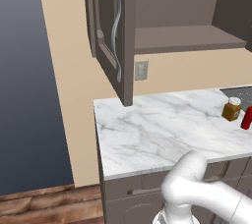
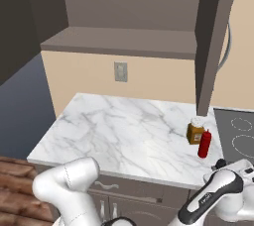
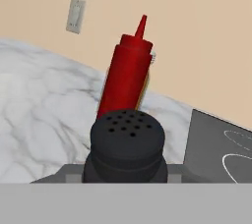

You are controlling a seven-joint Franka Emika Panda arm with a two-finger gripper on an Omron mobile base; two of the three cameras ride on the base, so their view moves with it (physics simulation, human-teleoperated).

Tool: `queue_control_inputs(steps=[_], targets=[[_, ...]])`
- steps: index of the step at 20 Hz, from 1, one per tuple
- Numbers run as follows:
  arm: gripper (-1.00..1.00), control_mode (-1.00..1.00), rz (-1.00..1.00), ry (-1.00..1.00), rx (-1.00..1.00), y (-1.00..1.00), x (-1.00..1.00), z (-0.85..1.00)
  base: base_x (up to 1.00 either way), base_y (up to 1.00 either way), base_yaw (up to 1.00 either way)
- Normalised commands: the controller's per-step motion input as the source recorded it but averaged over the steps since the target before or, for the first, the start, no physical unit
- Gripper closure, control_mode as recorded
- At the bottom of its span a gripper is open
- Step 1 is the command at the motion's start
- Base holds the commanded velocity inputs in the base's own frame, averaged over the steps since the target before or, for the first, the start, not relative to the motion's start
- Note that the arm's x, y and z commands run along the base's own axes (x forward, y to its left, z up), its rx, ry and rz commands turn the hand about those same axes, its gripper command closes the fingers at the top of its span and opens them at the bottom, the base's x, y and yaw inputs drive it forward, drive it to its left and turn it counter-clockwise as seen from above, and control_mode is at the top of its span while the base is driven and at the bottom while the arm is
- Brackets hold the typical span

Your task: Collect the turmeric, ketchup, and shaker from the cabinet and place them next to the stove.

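Jaws closed, our gripper (image 3: pixel 127 181) holds the black shaker (image 3: pixel 127 144) above the counter (image 3: pixel 39 105), near the ketchup (image 3: pixel 126 78) beside the stove (image 3: pixel 221 149).

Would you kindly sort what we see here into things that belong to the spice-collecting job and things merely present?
Belongs to the job:
- turmeric, on the counter
- ketchup, beside it
- shaker, in the end effector
- cabinet, door open
- stove

Merely present:
- marble counter
- wall outlet
- wooden floor
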Motion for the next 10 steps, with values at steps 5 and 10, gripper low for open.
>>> queue_control_inputs(steps=[5,10], targets=[[1.00,-1.00,0.03,0.15,-0.09,0.01,0.41,-0.27,0.00,0.00,0.00],[1.00,-1.00,0.07,0.21,-0.04,0.00,0.34,-0.28,0.00,0.00,0.00]])
